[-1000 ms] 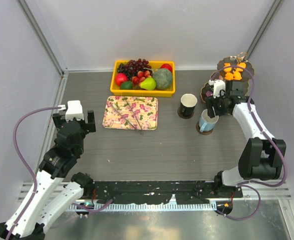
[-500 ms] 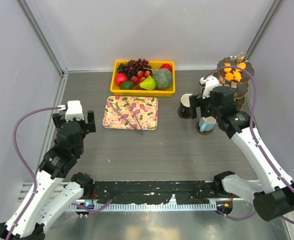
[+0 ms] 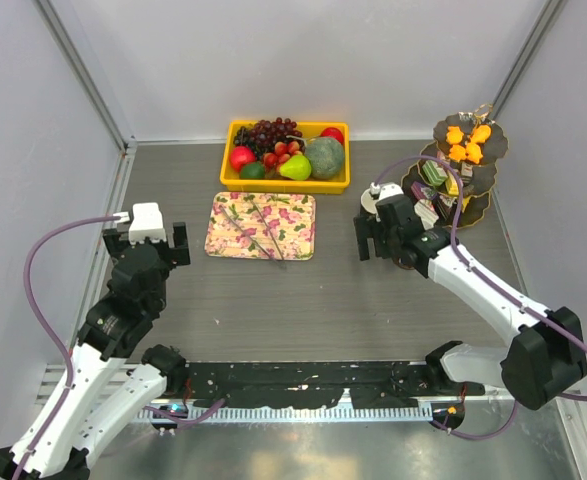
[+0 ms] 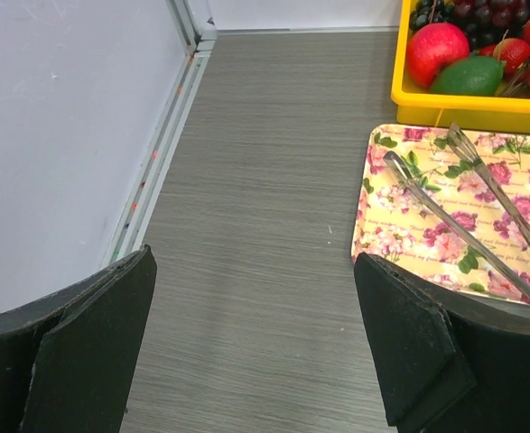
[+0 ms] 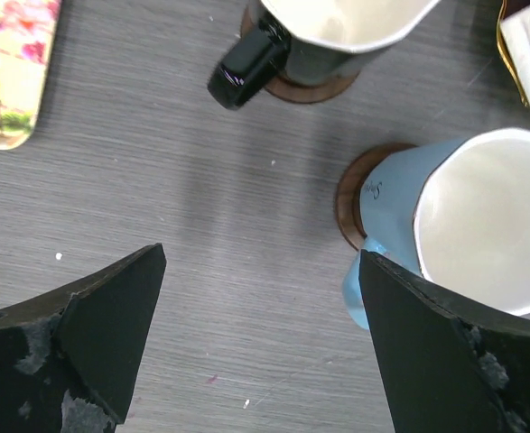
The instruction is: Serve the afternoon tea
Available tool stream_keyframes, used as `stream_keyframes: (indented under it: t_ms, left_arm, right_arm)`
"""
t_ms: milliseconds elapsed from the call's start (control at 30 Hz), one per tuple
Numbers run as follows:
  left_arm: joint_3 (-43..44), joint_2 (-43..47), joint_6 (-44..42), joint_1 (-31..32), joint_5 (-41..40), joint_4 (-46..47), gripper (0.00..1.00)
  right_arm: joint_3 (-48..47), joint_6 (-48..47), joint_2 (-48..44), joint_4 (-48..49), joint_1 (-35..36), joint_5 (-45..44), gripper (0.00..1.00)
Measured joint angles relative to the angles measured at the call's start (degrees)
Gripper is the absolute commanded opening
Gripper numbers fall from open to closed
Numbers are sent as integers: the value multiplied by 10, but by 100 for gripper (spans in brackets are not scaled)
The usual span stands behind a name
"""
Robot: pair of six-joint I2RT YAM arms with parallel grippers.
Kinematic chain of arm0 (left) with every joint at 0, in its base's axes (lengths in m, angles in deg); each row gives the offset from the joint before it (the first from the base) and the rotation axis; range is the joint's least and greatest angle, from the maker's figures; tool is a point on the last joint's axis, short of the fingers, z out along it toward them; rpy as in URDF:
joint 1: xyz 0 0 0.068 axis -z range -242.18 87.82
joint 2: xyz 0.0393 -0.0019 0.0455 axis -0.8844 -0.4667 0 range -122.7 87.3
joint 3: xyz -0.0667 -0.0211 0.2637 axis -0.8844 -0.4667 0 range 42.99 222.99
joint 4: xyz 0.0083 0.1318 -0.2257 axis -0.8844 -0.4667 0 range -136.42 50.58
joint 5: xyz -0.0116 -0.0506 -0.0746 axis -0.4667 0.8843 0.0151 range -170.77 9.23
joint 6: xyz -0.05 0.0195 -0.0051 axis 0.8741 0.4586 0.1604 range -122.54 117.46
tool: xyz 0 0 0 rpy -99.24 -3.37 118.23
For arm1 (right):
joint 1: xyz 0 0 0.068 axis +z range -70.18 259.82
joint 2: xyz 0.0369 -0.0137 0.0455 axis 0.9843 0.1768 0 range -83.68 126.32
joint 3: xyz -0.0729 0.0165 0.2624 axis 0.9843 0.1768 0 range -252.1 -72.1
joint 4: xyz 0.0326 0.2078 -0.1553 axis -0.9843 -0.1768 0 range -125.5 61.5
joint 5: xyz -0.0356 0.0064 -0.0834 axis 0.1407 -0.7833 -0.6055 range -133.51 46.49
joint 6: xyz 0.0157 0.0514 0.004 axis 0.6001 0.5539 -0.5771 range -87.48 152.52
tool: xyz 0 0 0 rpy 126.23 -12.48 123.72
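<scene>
Tabletop: grey wood-grain, boxed in by pale walls.
Right jaws: spread wide and empty, over bare tabletop beside the cups.
Cups: your right wrist view shows the black cup and light-blue cup on coasters; overhead, the arm hides them.
Stand: far right, orange pastries on top.
Left jaws: wide, empty, near the floral tray.

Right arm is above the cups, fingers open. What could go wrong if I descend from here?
The light-blue cup sits close beside one of the right fingers, not between them; descending straight may clip its rim and shove it off its coaster. The black cup has its handle turned toward the fingers and could snag.
</scene>
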Motion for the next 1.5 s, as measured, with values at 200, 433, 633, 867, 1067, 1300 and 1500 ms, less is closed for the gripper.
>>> stream_keyframes:
  t_ms: [200, 433, 633, 867, 1067, 1300, 1500]
  left_arm:
    - [-2, 4, -2, 0, -3, 5, 99]
    - [-2, 4, -2, 0, -4, 9, 99]
    - [-3, 4, -2, 0, -8, 11, 99]
    - [-6, 25, -2, 0, -14, 11, 99]
    - [-14, 109, -1, 0, -40, 13, 99]
    - [-63, 260, 0, 0, -87, 45, 99]
    - [-126, 321, -19, 0, -102, 85, 99]
  right_arm:
    - [29, 11, 2, 3, 0, -27, 95]
    - [43, 13, 1, 3, 0, -47, 95]
    - [43, 12, -13, 4, 0, -38, 95]
    - [41, 5, -160, 12, 1, -31, 95]
    - [33, -1, -355, 15, 2, -153, 95]
    - [67, -38, -536, 33, 2, -283, 95]
    - [134, -73, -627, 56, 2, -362, 95]
